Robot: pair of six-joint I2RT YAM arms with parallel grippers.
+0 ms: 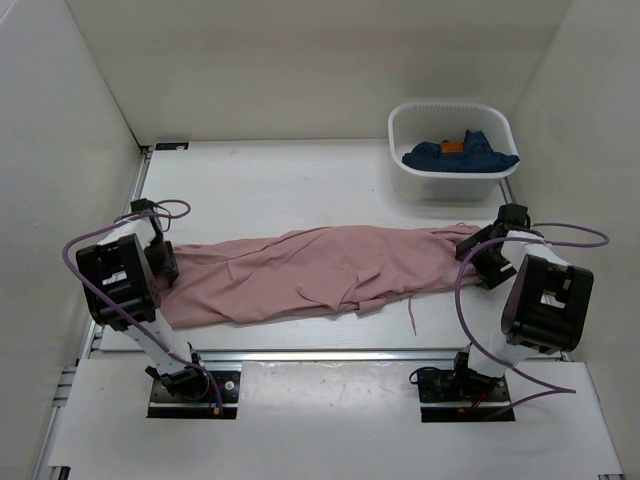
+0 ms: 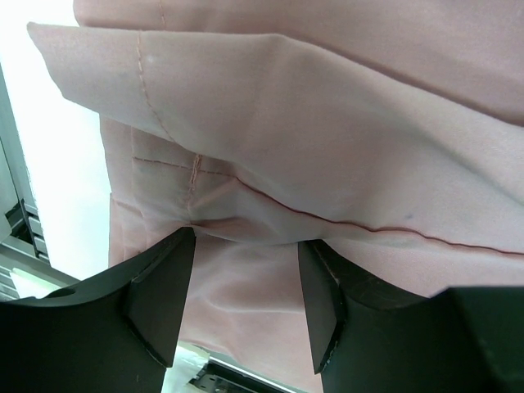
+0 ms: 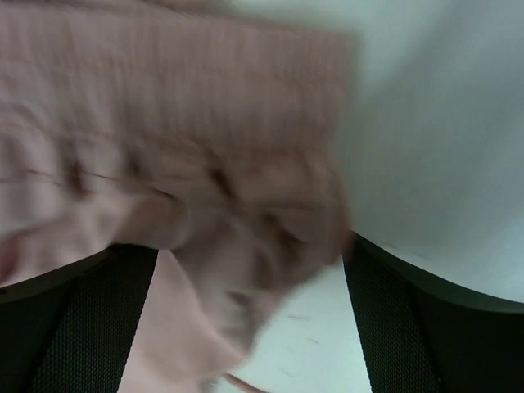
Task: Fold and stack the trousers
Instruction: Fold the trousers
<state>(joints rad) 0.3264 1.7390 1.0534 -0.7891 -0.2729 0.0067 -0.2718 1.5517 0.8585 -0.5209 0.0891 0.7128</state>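
The dusty-pink trousers (image 1: pixel 320 270) lie stretched left to right across the white table, wrinkled, with a drawstring (image 1: pixel 412 318) trailing off the front right. My left gripper (image 1: pixel 165 265) is low at their left end. In the left wrist view its jaws (image 2: pixel 246 278) stand apart over hemmed pink fabric (image 2: pixel 327 123), which shows in the gap unpinched. My right gripper (image 1: pixel 485 255) is at the right, waistband end. In the right wrist view it (image 3: pixel 250 319) is wide open, with the blurred gathered waistband (image 3: pixel 164 147) lying loose between the fingers on the table.
A white basket (image 1: pixel 400 125) stands at the back right and holds a dark blue garment (image 1: pixel 460 155) with an orange tag. White walls close in the table on three sides. A metal rail (image 1: pixel 320 352) runs along the near edge.
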